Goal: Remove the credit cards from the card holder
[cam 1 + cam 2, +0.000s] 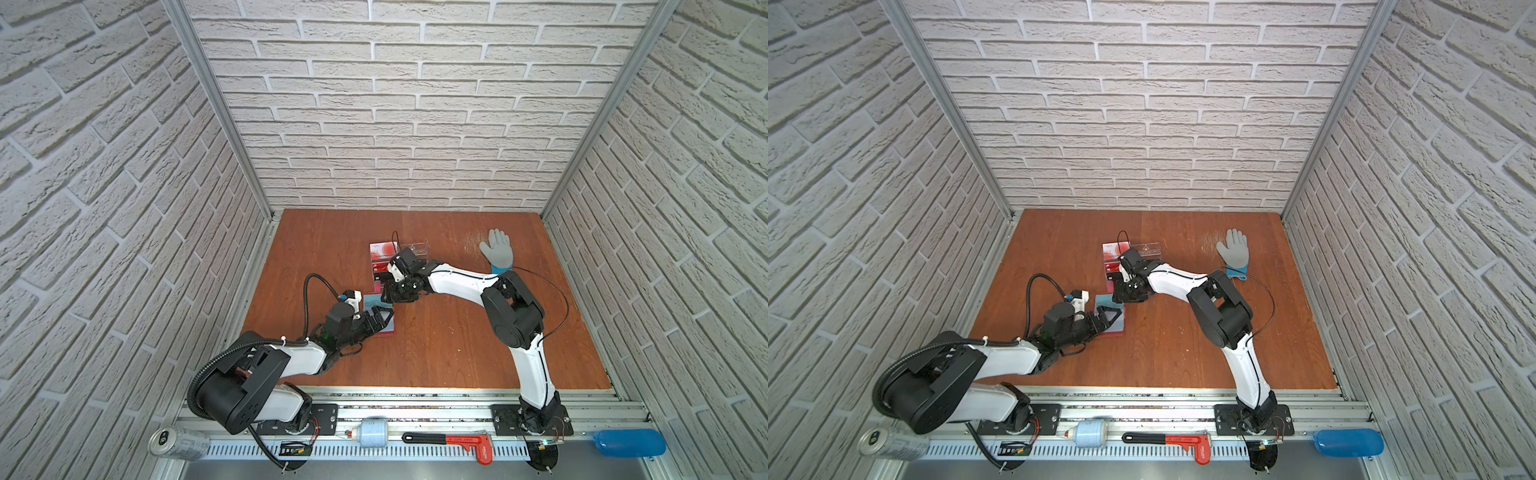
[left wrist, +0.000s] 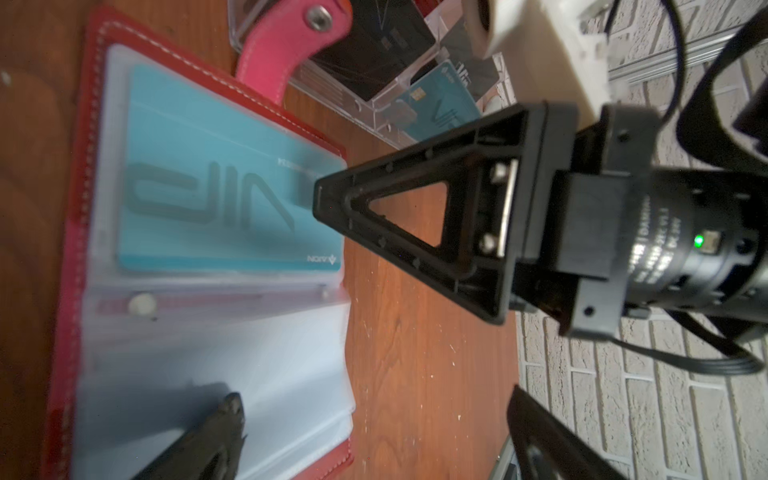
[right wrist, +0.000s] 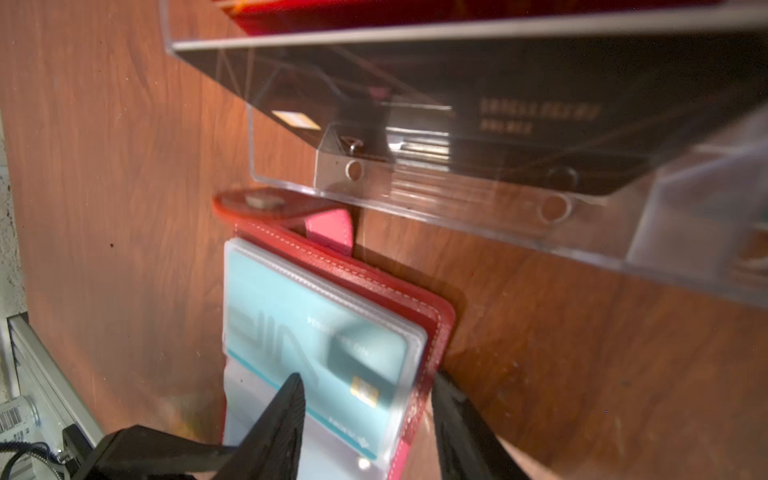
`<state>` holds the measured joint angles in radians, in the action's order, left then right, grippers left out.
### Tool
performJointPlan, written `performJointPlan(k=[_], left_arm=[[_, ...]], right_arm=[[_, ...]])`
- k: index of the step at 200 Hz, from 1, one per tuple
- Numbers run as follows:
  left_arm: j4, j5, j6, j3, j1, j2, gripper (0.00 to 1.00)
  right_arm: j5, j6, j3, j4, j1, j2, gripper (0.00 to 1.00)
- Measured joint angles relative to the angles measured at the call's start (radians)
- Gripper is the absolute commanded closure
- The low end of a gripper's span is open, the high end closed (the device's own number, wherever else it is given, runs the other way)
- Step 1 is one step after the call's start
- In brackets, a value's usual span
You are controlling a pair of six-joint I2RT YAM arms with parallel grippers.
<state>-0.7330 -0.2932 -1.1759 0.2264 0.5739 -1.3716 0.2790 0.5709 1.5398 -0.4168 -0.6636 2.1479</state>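
On the table (image 1: 436,332): card holder (image 2: 81,187) open, with a teal credit card (image 2: 216,166) sleeved inside.
Left gripper (image 2: 277,299): spread wide, one finger (image 2: 230,419) on the holder.
Right gripper (image 3: 368,380): half-spread, astride the holder's edge.

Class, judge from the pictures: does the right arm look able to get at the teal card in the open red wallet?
Probably yes: the right arm has its jaws open astride the wallet edge over the teal card, nothing between. A clear sleeve covers the card, though.
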Motion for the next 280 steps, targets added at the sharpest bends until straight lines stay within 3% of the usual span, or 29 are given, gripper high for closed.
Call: performJointPlan(k=[39,74,99,158,240,280], left_arm=[[0.176,0.023,0.004,-0.002,-0.018,0.192,0.02],[0.359,0.0,0.059,0.068,-0.126,0.36,0.02],[0.41,-0.023,0.092,0.116,-0.195,0.32,0.02],[0.386,-0.075,0.106,0.15,-0.206,0.077,0.02],[0.301,-0.084,0.083,0.065,-0.204,0.088,0.01],[0.232,-0.066,0.053,0.03,-0.158,0.092,0.02]], right_arm=[[0.014,-0.007,-0.079,0.023,0.005,-0.05,0.43],[0.01,-0.001,-0.227,0.026,0.001,-0.186,0.36],[0.006,0.017,-0.311,0.051,-0.008,-0.278,0.34],[0.013,0.06,-0.401,0.102,-0.046,-0.302,0.34],[0.047,0.082,-0.369,0.174,-0.067,-0.228,0.44],[0.051,0.086,-0.316,0.173,-0.065,-0.182,0.52]])
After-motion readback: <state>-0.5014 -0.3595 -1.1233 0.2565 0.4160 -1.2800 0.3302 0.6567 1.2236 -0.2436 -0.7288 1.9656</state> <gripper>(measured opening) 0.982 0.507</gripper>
